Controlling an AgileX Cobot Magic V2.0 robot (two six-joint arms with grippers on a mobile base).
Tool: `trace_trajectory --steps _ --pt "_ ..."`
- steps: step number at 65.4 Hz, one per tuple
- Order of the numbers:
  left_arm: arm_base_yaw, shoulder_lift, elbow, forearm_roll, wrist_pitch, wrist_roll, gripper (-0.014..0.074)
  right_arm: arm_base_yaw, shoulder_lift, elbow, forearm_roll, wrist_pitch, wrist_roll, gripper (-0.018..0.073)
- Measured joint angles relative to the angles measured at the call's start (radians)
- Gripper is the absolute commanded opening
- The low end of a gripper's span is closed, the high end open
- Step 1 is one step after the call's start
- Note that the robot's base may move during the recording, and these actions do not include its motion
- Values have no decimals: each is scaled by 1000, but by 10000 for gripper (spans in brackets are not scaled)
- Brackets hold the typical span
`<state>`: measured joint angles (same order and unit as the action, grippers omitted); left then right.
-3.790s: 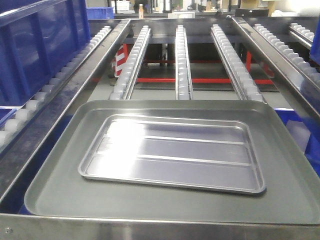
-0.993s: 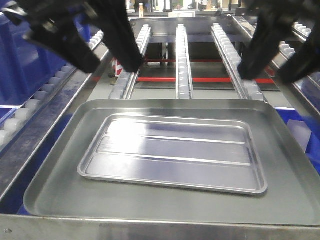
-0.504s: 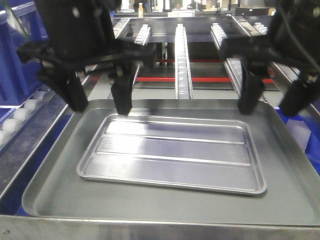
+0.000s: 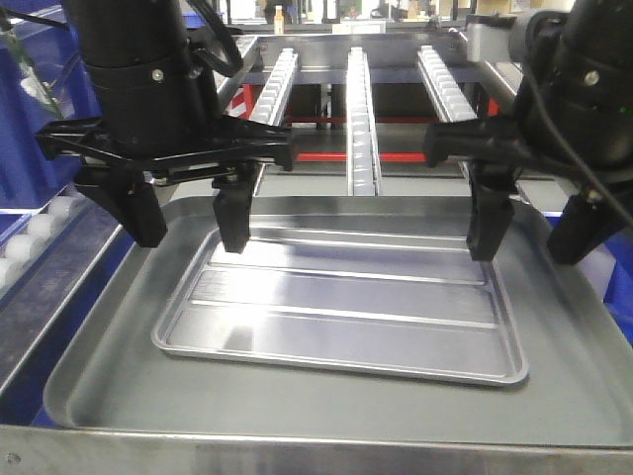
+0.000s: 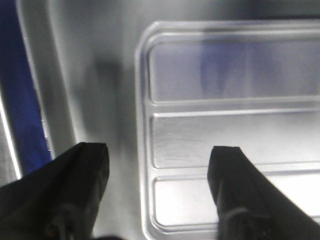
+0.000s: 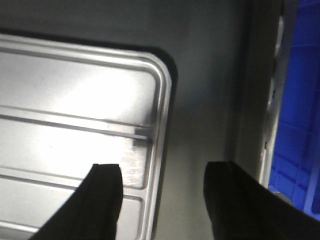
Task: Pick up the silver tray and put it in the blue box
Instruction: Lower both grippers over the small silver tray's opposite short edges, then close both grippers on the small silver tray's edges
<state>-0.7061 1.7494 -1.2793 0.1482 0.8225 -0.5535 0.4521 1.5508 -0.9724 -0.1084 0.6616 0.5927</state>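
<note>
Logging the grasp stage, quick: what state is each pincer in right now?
Left pincer: open, astride the left rim of the shiny rectangular metal tray, holding nothing.
Right pincer: open, astride the tray's right rim, holding nothing.

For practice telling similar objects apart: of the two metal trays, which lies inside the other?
The silver tray, smaller and mirror-bright with two raised ridges; it lies inside the larger dull grey tray.

Roller conveyor rails (image 4: 363,119) extend beyond the left gripper (image 4: 191,237); red frame bars (image 4: 401,157) cross beneath them.
</note>
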Motion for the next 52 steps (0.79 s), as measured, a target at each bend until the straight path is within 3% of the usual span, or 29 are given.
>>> trace_trajectory --steps 52 --pt "5 105 -8 -9 -21 -1 343 0 117 -5 4 -46 -14 468"
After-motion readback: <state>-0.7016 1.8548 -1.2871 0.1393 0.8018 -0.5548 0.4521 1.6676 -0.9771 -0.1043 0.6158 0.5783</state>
